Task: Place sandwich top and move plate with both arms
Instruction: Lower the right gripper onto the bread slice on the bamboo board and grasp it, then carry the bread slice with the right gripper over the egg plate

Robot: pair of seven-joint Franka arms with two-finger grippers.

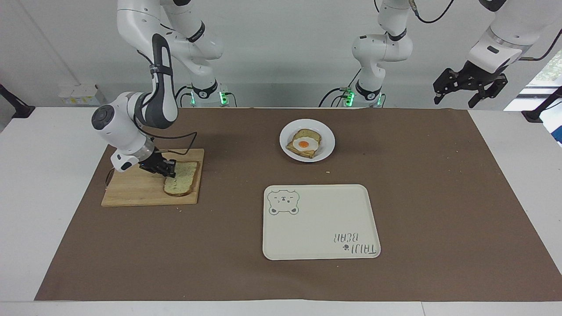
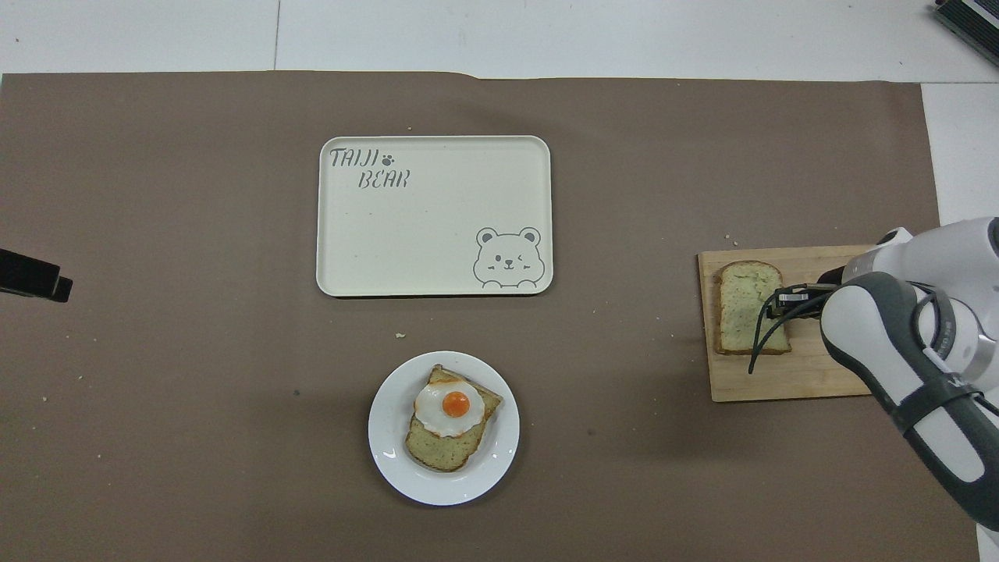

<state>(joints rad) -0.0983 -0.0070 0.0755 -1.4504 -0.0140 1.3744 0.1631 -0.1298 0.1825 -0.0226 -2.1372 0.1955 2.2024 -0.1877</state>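
Right end effector [image 1: 170, 172] pinched on edge of my bread slice [image 1: 180, 184], flat on cutting board [image 1: 136, 189] at right arm's end of bench. Left end effector [image 1: 470, 85] waits aloft, fingers spread. White plate [image 1: 327, 147] holds egg toast [image 1: 304, 143].

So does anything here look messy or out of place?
Only small things: pale crumbs dot the brown mat, some between the plate and the tray. The bread and egg sit askew on the plate.
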